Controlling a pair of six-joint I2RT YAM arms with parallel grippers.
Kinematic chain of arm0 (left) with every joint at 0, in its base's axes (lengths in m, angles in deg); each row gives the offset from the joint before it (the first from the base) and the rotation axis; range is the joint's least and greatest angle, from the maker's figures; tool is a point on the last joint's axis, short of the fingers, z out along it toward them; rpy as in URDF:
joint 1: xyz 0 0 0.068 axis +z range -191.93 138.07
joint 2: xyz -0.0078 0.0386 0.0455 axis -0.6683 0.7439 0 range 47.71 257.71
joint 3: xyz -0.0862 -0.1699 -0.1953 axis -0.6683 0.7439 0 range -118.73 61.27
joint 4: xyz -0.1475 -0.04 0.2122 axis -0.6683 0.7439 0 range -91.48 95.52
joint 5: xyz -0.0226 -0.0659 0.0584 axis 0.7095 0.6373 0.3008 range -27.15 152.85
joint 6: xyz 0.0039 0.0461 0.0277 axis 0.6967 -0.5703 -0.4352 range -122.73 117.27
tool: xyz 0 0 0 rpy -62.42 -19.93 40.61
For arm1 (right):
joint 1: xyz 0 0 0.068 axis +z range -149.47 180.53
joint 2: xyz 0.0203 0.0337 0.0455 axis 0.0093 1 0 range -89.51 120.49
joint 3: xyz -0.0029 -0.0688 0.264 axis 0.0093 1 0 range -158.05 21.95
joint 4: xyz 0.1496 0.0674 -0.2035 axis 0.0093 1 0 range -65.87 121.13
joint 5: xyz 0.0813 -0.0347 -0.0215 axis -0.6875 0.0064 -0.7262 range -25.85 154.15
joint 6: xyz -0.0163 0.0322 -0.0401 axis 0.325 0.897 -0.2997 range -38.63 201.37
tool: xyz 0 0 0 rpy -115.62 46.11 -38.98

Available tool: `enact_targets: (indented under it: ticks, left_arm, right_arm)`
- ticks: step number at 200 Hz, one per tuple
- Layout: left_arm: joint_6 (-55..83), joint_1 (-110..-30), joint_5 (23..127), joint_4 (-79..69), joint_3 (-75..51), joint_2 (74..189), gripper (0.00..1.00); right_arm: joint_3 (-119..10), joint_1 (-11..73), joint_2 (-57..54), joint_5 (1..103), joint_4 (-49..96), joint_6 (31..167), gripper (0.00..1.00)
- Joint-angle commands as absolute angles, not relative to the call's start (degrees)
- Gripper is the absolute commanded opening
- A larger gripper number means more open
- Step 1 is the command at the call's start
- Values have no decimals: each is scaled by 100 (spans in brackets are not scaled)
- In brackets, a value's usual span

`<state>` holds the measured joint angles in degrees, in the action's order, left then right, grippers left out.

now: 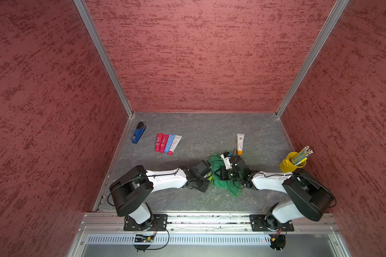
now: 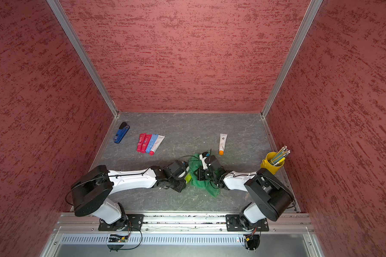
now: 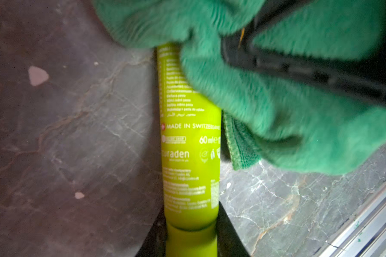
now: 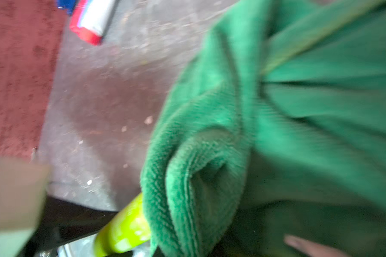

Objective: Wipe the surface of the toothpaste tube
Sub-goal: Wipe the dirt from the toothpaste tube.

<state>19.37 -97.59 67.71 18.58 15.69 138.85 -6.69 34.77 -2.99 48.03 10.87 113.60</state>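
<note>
A lime-green toothpaste tube (image 3: pixel 189 155) lies low over the grey table, and my left gripper (image 3: pixel 191 240) is shut on its cap end, one black finger on each side. In both top views only a sliver of the tube (image 1: pixel 209 176) (image 2: pixel 188 177) shows between the two wrists. A bunched green cloth (image 3: pixel 276 106) drapes over the tube's far half and touches it. My right gripper (image 1: pixel 223 174) is buried in that cloth (image 4: pixel 276 122) and shut on it, one black finger showing over it. The right wrist view shows the tube (image 4: pixel 123 231) poking out from under the cloth's folded edge.
Several red, blue and white tubes (image 1: pixel 167 143) lie in a row at the back left, beside a blue stapler (image 1: pixel 138 132). A white tube with an orange cap (image 1: pixel 240 143) lies behind the right wrist. A yellow cup of pencils (image 1: pixel 292 162) stands by the right wall.
</note>
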Motion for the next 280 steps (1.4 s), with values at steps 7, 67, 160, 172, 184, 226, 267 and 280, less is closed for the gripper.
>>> enact_targets:
  ticks: [7, 67, 160, 172, 184, 226, 267, 280]
  left_arm:
    - [1906, -9800, 6699, 1941, 1700, 14039, 9]
    - [1881, -9810, 6720, 1938, 1680, 14078, 9]
    - [1862, -9818, 6733, 1997, 1578, 14216, 9]
    - [1854, -9827, 6733, 2002, 1578, 14211, 9]
    - [1855, -9844, 6728, 2002, 1585, 14193, 8]
    - [1843, -9871, 6716, 1981, 1610, 14166, 8]
    - [1841, -9880, 6725, 1960, 1649, 14123, 7]
    - [1836, -9880, 6733, 1944, 1646, 14123, 7]
  right_arm:
    - [-1317, 3076, 112, 5272, 2093, 10722, 0]
    - [-1328, 3393, 481, 4592, 1835, 10743, 0]
    - [314, 4799, -235, 3911, 172, 12189, 0]
    - [278, 4786, -215, 4099, 277, 12161, 0]
    - [235, 4673, -243, 4217, 368, 12087, 0]
    - [-135, 3346, -441, 4297, 784, 11478, 0]
    - [-1087, 3070, 106, 5074, 1793, 10750, 0]
    - [-1095, 3084, 112, 4895, 1685, 10705, 0]
